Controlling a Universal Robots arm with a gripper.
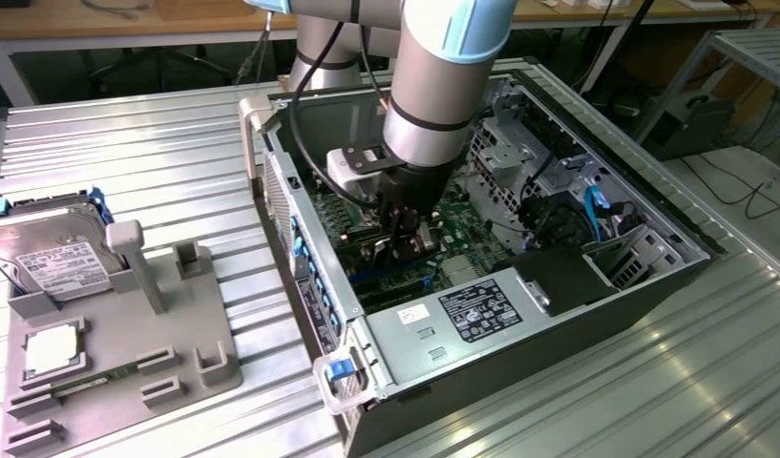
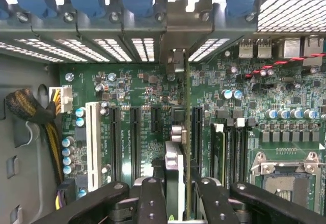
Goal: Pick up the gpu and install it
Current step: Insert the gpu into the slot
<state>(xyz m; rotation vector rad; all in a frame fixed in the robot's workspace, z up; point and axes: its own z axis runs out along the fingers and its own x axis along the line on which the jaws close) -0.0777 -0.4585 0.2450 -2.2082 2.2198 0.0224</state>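
One claw (image 2: 175, 193) works inside the open computer case (image 1: 644, 277), its fingers (image 2: 152, 198) drawn in narrow around the top edge of the gpu (image 2: 186, 132). The card stands on edge between them, seen edge-on in the wrist view as a thin strip running toward the case's rear wall, with its silver bracket (image 2: 175, 61) up against the perforated slot covers (image 2: 117, 48). Below lies the green motherboard (image 2: 142, 96) with its row of dark expansion slots (image 2: 133, 137) and a white slot (image 2: 92, 142) beside them.

By my reading, the pickup is finished and the install step is in hand: the card hangs over, or already partly in, one slot; how deep it sits I cannot tell. Seating it calls for the edge connector square with the slot, the bracket in its rear opening, and a straight, even press.

Out on the metal table (image 1: 135, 143), a grey holder (image 1: 186, 353) keeps a hard drive (image 1: 52, 253).
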